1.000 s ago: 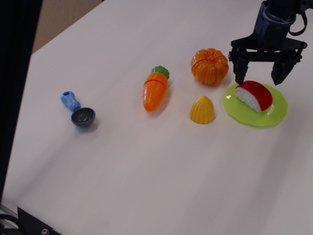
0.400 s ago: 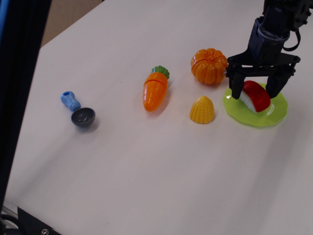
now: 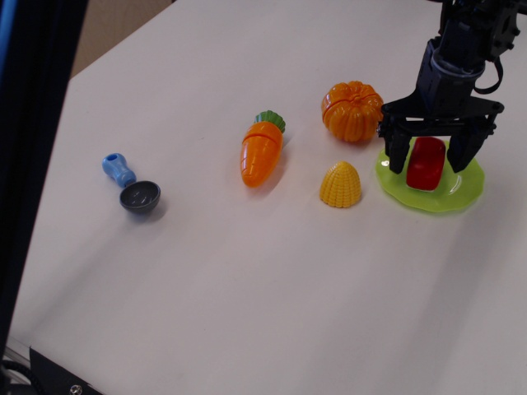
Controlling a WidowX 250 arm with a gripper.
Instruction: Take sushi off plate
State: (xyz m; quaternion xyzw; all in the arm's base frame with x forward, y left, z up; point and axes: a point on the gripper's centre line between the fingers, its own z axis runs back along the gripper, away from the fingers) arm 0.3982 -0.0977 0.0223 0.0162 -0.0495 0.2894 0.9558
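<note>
Upper right of the frame: the black 2-fingered gripper [image 3: 426, 158] is down over the flat lime-green glossy plate [image 3: 465, 191], jaws spread to either side of the small red-topped toy sushi [image 3: 426, 164]; sushi sits on the plate between the fingers, contact too close to call; the ribbed orange pumpkin [image 3: 352, 110] is just left of the gripper; the yellow corn piece [image 3: 341, 183] sits beside the plate's left rim; centre, the orange carrot [image 3: 262, 151]; far left, the grey scoop with blue handle [image 3: 132, 184] on the white table [image 3: 247, 280].
</note>
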